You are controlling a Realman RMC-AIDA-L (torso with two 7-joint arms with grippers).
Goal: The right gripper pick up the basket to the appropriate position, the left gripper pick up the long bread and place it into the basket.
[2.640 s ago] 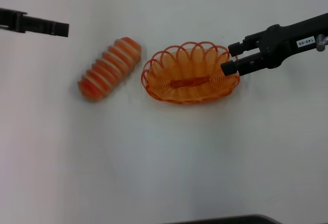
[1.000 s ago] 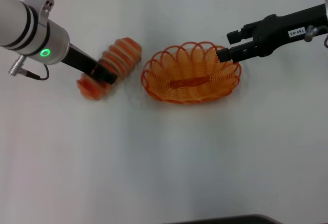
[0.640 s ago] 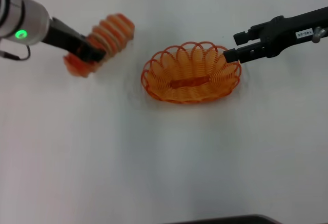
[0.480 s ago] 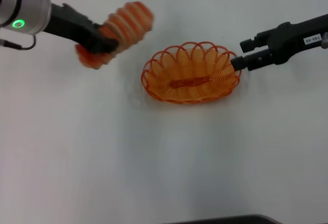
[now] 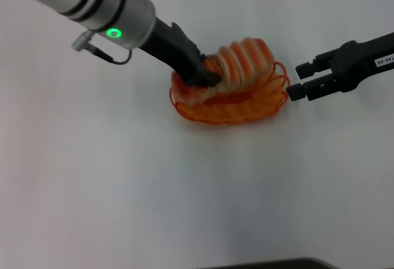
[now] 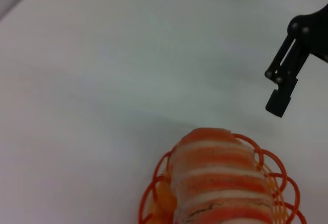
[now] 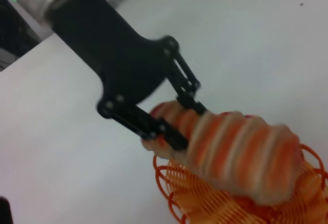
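The left gripper (image 5: 206, 75) is pinching the long bread (image 5: 237, 66) near its left end, one black finger on each side of the loaf, as the right wrist view shows clearly (image 7: 177, 116). Its silver wrist with the green light (image 5: 113, 33) reaches in from about ten o'clock of the basket.

The long bread (image 7: 241, 152) sits tilted over the basket (image 5: 234, 106), with its gripped end low toward the basket's left side and its free end raised toward two o'clock, above the far rim. In the left wrist view the loaf (image 6: 218, 180) lies inside the ring of orange wire loops (image 6: 269, 175); whether it touches the basket floor I cannot tell.

The basket rests on the white table (image 5: 184, 195), near the middle of the head view.

Out at three o'clock of the basket is the right gripper (image 5: 298, 81), its two fingers spread apart with nothing between them, the lower fingertip just beside the basket's right rim and not around it. The same gripper (image 6: 279, 88) shows in the left wrist view, apart from the basket, beyond the loaf's free end. Its black arm carries a small white label (image 5: 385, 60).
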